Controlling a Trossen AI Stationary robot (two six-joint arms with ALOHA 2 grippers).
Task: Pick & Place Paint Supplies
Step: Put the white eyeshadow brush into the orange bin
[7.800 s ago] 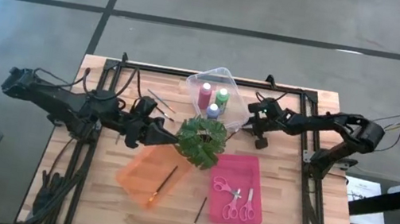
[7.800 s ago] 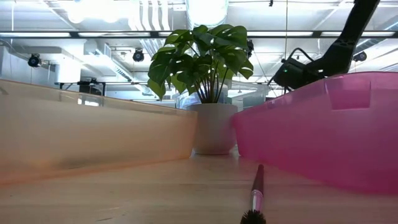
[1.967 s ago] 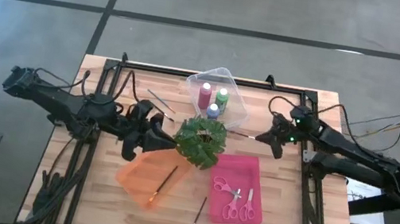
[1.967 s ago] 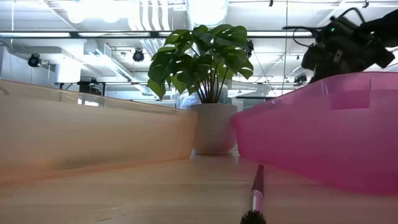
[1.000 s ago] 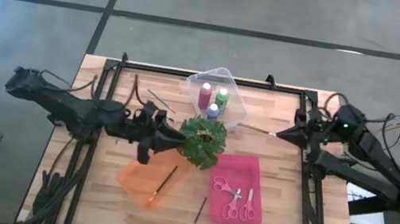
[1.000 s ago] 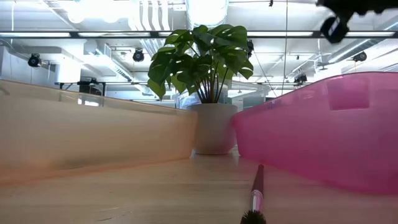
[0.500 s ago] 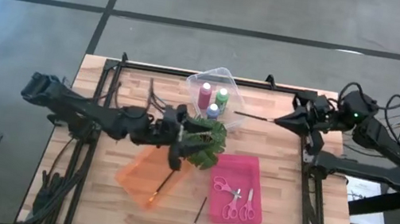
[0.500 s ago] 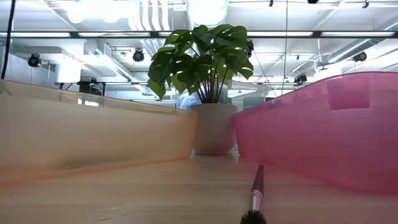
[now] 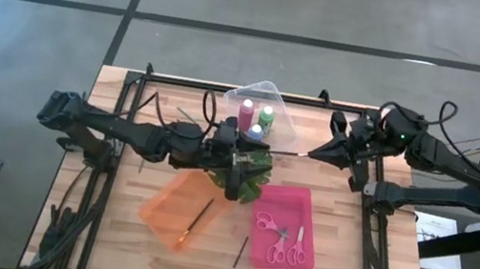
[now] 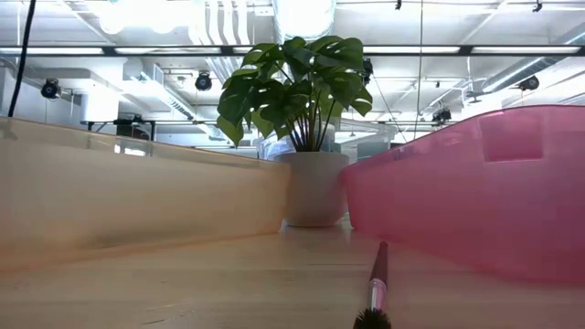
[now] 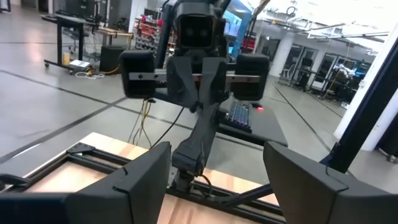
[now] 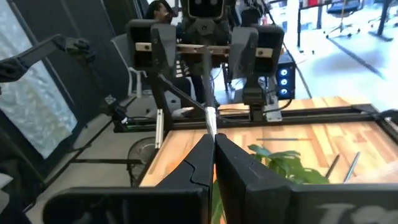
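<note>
My right gripper is shut on a thin dark paintbrush in mid-air, right of the green plant. My left gripper stands open above the plant and faces my right gripper, showing as my left gripper with nothing between its fingers. The brush's free end points at those open fingers; I cannot tell whether it touches them. Three paint bottles stand in the clear tray. Two pink-handled scissors lie in the pink tray. One brush lies in the orange tray, another brush on the table. My right gripper pinches the paintbrush between its two fingertips, just behind the silvery ferrule. The fingers come level from the table's right. The brush runs on along them, its thin handle sticking out toward my left gripper, about level and lifted clear of the table.
The plant's pot stands between the orange tray and the pink tray. The loose brush lies near the front edge. Thin brushes lie at the far left of the table. Black frame rails run along the table's sides.
My right gripper has risen and gone toward the table's left with the brush, which is carried clear of the table and points at my left gripper. My left gripper has travelled toward the table's right, from beside the orange tray to above the plant.
</note>
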